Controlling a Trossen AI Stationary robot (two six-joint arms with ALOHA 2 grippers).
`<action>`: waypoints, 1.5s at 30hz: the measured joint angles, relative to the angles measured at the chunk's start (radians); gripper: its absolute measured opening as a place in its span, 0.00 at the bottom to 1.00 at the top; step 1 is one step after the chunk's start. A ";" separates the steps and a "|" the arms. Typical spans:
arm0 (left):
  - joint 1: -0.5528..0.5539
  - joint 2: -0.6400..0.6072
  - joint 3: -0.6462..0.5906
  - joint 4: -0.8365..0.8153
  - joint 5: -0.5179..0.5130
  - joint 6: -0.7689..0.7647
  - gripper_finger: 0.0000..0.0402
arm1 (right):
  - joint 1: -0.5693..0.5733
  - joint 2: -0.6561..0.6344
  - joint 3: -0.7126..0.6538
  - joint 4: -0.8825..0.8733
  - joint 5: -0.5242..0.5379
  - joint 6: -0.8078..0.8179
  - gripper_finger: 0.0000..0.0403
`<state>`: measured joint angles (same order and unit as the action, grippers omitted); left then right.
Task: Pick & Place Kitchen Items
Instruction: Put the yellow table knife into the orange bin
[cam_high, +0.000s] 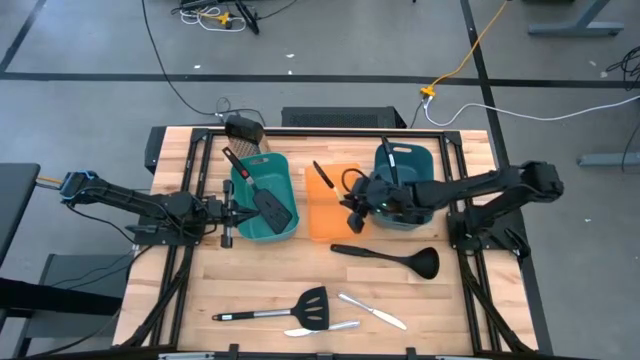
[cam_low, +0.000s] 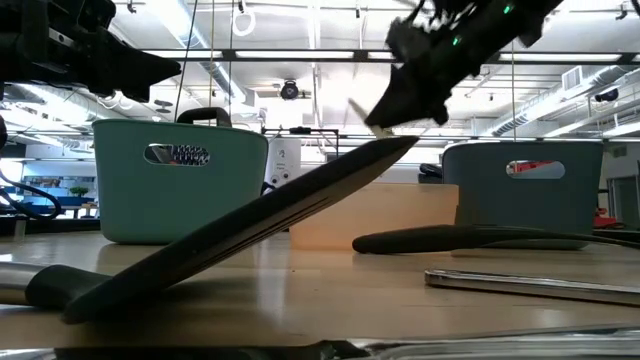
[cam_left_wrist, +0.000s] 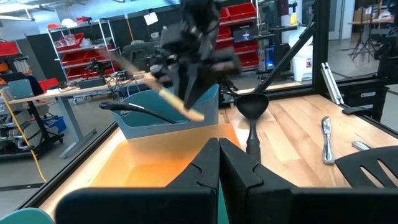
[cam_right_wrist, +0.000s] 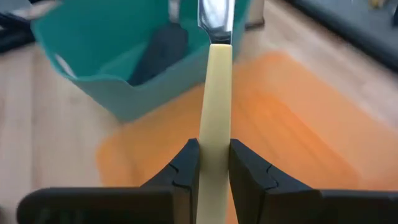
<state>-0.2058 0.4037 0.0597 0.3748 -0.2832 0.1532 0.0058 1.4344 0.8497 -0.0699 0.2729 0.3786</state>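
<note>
The right pincer hangs over the orange bin at the middle of the wooden surface, its two fingers clamped on the pale handle of the yellow-handled knife. In the right wrist view the knife runs straight out between the fingers, its steel blade reaching toward the left teal bin. That bin already holds a black slotted spatula, whose handle leans over the bin's far rim.

The left pincer waits just over the left teal bin's rim, its fingers pressed together with nothing between them. In the left wrist view these closed fingers point across the orange bin toward the right arm and its knife.

The right teal bin sits behind the right arm and holds a black ladle standing in it. A second ladle lies flat on the surface just in front of the orange bin, bowl toward the right side. Nearer the front edge lie another slotted spatula and two silver table knives, one just in front of the spatula's head and the other to its right. From the low view, that spatula's head rises across the foreground and blocks much of the orange bin.

A metal grater rests at the back edge of the surface, behind the left teal bin.
</note>
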 joint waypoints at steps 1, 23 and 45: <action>0.000 0.000 0.000 0.000 0.000 0.000 0.02 | -0.015 0.017 0.000 0.005 -0.016 0.008 0.16; 0.000 0.000 0.000 0.003 0.000 0.008 0.02 | -0.131 0.349 0.187 -0.144 -0.134 0.097 0.16; 0.000 0.000 0.000 0.016 0.019 0.014 0.02 | -0.187 0.340 0.188 -0.269 -0.313 0.196 0.16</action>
<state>-0.2061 0.4034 0.0597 0.3904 -0.2642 0.1677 -0.1809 1.7747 1.0382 -0.3393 -0.0406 0.5751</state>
